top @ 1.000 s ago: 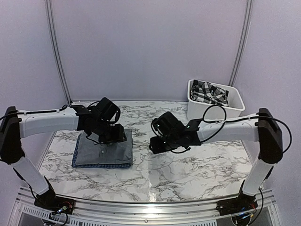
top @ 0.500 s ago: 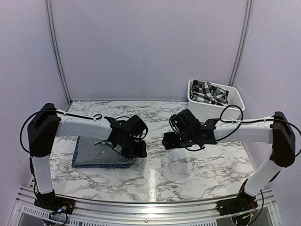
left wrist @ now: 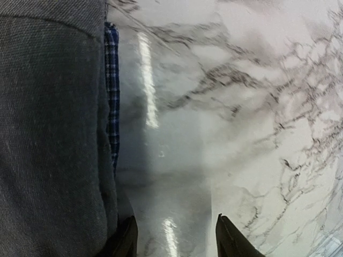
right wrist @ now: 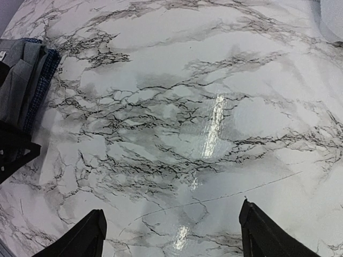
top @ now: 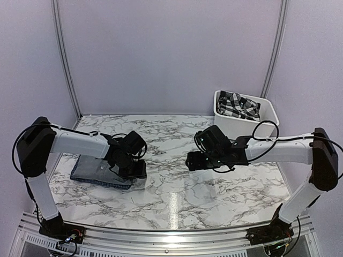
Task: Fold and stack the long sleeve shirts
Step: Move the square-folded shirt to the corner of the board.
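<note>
Top view: since half a second ago the left arm (top: 75, 142) has pulled back toward 9 o'clock and the shirt stack has slid that way with it. The right arm (top: 273, 151) has hardly moved. The stack lies at 9 o'clock on the tabletop (top: 177, 201). The grey shirt (top: 96, 167) is folded on top, and the blue checked shirt (left wrist: 111, 91) beneath shows only as a narrow strip along the stack's edge.

Left wrist view: the left fingers (left wrist: 231, 242) stand a little apart with bare tabletop between them. One tip is just beside the stack's edge; whether it touches cannot be told.

Right wrist view: the right fingers (right wrist: 80, 238) are spread wide and hold nothing. They sit at 3 o'clock from the stack, well apart from it.

A white bin (top: 268, 122) at 2 o'clock holds a black-and-white checked cloth (top: 238, 104).

Handling, as judged: both shirts are light, soft and limp, and likely slide easily on the glossy top. A pull on one layer would undo the folds, so grip the folded edge through all layers.

No brand, label or writing is legible.
</note>
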